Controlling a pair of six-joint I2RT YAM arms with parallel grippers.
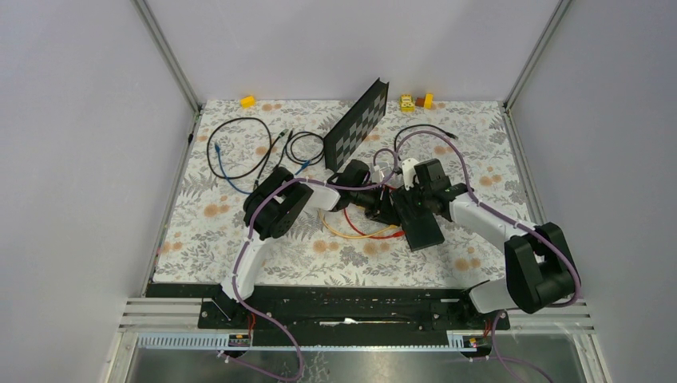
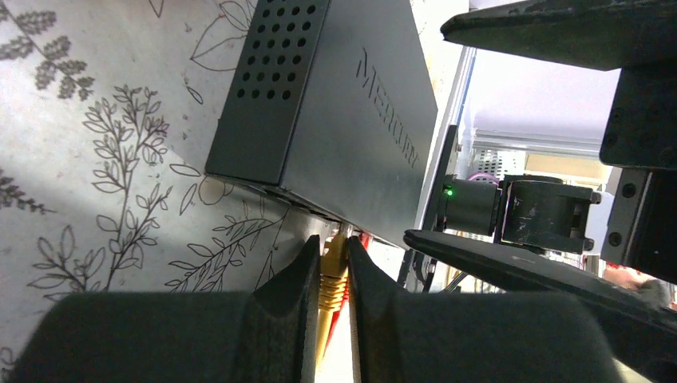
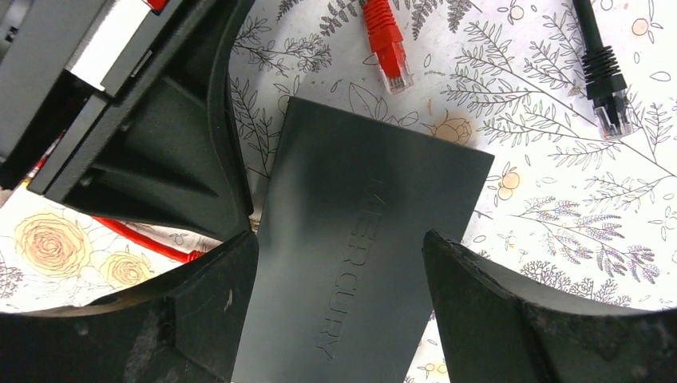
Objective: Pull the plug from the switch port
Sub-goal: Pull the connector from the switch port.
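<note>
"Switch [image 1: 423, 230]: state its position."

"It lies flat on the floral mat [image 1: 239, 239] at the middle of the table, between the two arms. The lettered face is up and the vented narrow side faces the left wrist camera."

"Right gripper?"

"The right gripper [image 3: 342, 239] comes down over the switch with its jaws spread wide. The fingers hover above the box, not against its long sides. I record it as open, not clasping the switch."

"Left gripper?"

"The left gripper [image 2: 329, 259] is clenched on the yellow plug [image 2: 333, 275], with a finger on each side of the boot."

"And where does the plug stand?"

"Its nose is at the socket edge of the switch, low against the mat and in line with the ports. How deep it sits in the port I cannot tell from the left wrist view."

"Anything else of note?"

"A loose red plug [image 3: 387, 48] and a loose black plug [image 3: 607, 96] lie on the mat just beyond the far end of the switch, apart from it and from each other. A checkered board [image 1: 357, 128] stands tilted on edge farther back, clear of the switch."
</note>
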